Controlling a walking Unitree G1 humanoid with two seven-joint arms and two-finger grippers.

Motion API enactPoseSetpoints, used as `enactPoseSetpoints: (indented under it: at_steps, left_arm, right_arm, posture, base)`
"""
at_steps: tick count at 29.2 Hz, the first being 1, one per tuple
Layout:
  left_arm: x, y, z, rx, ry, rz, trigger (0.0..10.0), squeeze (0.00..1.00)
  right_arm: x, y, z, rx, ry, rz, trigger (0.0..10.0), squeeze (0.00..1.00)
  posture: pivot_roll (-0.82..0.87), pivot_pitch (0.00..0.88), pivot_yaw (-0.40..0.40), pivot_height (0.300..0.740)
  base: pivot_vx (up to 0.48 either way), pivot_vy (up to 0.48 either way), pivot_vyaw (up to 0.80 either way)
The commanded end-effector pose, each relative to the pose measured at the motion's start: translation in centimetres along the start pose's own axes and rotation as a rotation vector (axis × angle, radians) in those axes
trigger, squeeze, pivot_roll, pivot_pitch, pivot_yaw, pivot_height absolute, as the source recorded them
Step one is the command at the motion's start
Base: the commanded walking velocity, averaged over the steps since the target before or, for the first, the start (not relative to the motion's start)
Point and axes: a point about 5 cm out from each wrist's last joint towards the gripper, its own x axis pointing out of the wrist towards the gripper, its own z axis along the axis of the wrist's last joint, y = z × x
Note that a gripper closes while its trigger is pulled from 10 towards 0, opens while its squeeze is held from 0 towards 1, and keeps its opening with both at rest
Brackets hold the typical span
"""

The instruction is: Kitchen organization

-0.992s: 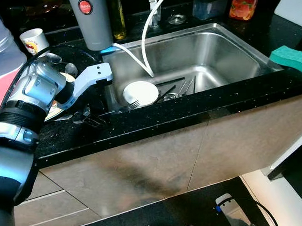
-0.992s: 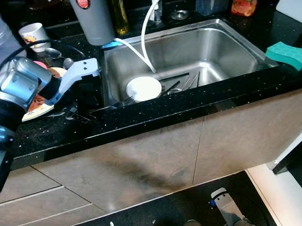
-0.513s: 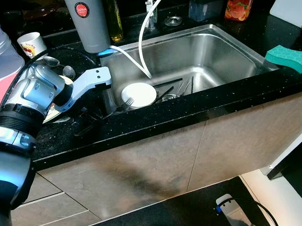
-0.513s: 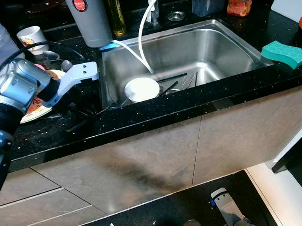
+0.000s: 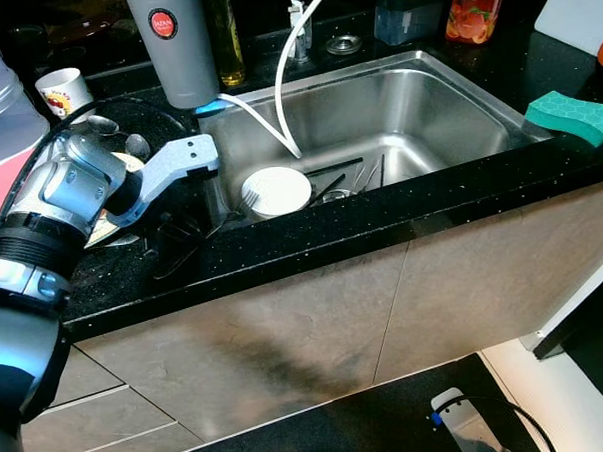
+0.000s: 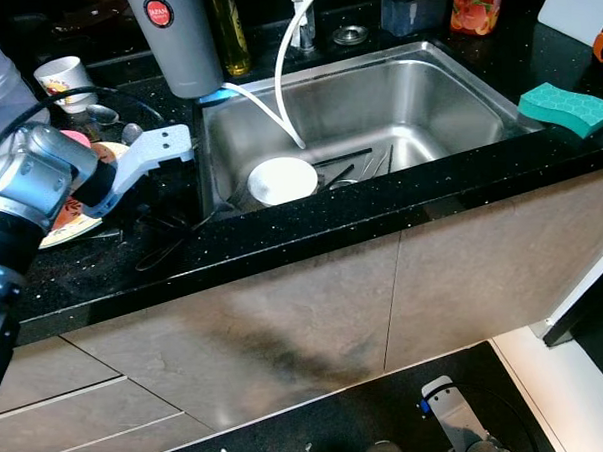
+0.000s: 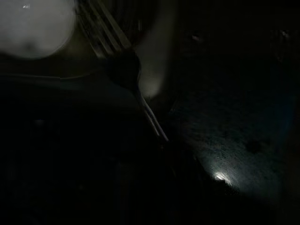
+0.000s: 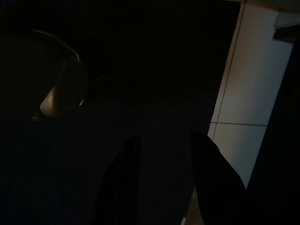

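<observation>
Left gripper (image 5: 177, 241) sits low on the black countertop (image 5: 312, 231) at centre-left of the head view, just beside the sink's left rim. Fingers are black on black there, so I can't tell whether they're apart or closed. Left wrist view is very dark: a fork (image 7: 126, 70) runs up toward a pale round blur, tines at the top, handle coming down toward the camera. Whether the fork is held can't be made out.

Stainless sink (image 5: 446, 90) takes the upper middle of the frame. In its lower left corner lies a white plate (image 5: 276, 190), with dark utensils (image 5: 354, 174) just to its right on the basin floor. A white hose (image 5: 292, 56) drops from the top edge into the basin near the plate.

Behind the left gripper's silver bracket, at left: a patterned plate (image 6: 66, 216) with spoons (image 5: 112, 129) lying near it. A white cup (image 5: 58, 89) stands in the upper left. A grey canister with a red round label (image 5: 170, 42) stands at top, touching the sink's back-left corner. Green sponge (image 5: 572, 116) rests on the counter at the right edge.

Right gripper (image 8: 161, 183): two dark fingers parted with a gap between them, hanging over dark floor with pale tile (image 8: 255, 93) at one side.
</observation>
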Motion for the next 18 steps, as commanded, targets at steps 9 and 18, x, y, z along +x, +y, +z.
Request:
enactPoseSetpoints:
  at_steps: [9,18]
  left_arm:
    - [0.2,1.6,1.4,-0.163,-0.319,0.142,0.0,0.00]
    - [-0.8,1.9,3.5,-0.266,-0.579,0.091,0.0,0.00]
  right_arm:
    - [0.0,0.5,-0.3,-0.008,0.012,0.013,10.0,0.00]
    - [0.0,0.5,-0.4,-0.007,0.014,0.012,10.0,0.00]
  posture:
    - [-0.05,0.065,0.089,0.740]
    - [-0.05,0.071,0.092,0.740]
  base:
    - [0.000,0.000,0.00]
    - [0.000,0.000,0.00]
